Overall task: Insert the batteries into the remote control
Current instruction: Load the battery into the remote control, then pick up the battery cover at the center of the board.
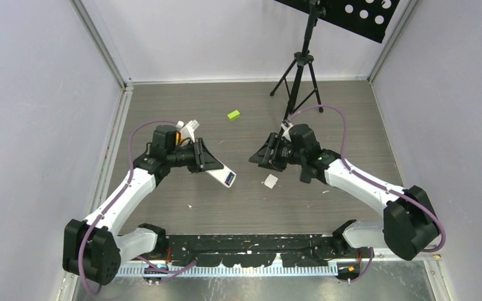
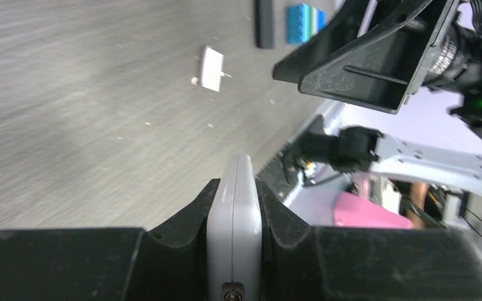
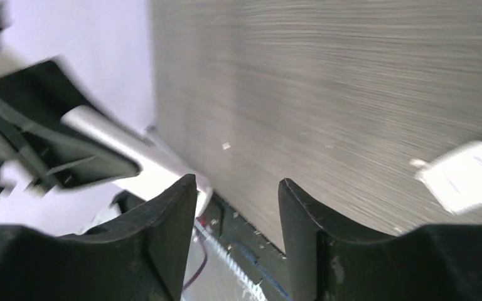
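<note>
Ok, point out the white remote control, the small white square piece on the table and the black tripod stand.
white remote control (image 2: 234,207), left wrist view, its narrow edge
small white square piece (image 1: 270,181), top view, its middle
black tripod stand (image 1: 302,58), top view, hub above the legs

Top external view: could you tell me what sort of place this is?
Probably a robot lab cell: pale walls enclose a wood-grain table, a tripod stands at the back, and the left arm and right arm are mounted at its near edge.
</note>
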Controlling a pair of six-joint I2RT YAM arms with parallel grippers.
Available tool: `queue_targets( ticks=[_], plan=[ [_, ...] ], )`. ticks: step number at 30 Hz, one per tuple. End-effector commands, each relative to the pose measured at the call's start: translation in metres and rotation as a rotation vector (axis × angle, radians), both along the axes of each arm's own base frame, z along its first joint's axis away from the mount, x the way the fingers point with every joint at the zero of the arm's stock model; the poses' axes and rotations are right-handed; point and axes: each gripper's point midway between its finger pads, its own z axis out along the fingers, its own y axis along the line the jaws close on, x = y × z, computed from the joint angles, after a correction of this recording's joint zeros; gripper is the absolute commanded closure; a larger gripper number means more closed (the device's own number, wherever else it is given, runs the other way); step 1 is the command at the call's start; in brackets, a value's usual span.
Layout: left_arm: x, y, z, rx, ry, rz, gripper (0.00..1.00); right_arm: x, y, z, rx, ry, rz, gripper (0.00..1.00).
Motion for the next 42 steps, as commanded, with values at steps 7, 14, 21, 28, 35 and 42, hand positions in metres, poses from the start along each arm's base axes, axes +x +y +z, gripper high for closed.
queue_targets(
  ticks=[7, 14, 21, 28, 35, 42],
  plan=[
    [0.035, 0.037, -0.001, 0.160, -0.236, 0.260, 1.00, 0.010, -0.060, -0.098, -0.661, 0.254, -0.375, 0.60],
    [0.033, 0.044, -0.004, 0.193, -0.265, 0.273, 1.00, 0.010, -0.060, -0.127, -0.797, 0.293, -0.424, 0.65],
    [0.028, 0.045, -0.006, 0.195, -0.270, 0.272, 1.00, 0.020, -0.057, -0.143, -0.853, 0.279, -0.413, 0.68],
    [0.025, 0.045, -0.010, 0.194, -0.263, 0.270, 1.00, 0.025, -0.056, -0.150, -0.879, 0.276, -0.417, 0.70],
    [0.027, 0.045, -0.009, 0.193, -0.266, 0.274, 1.00, 0.020, -0.057, -0.160, -0.899, 0.310, -0.402, 0.95],
    [0.034, 0.037, 0.010, 0.125, -0.278, 0.288, 1.00, 0.038, -0.033, -0.116, -0.675, 0.192, -0.425, 1.00]
  ],
)
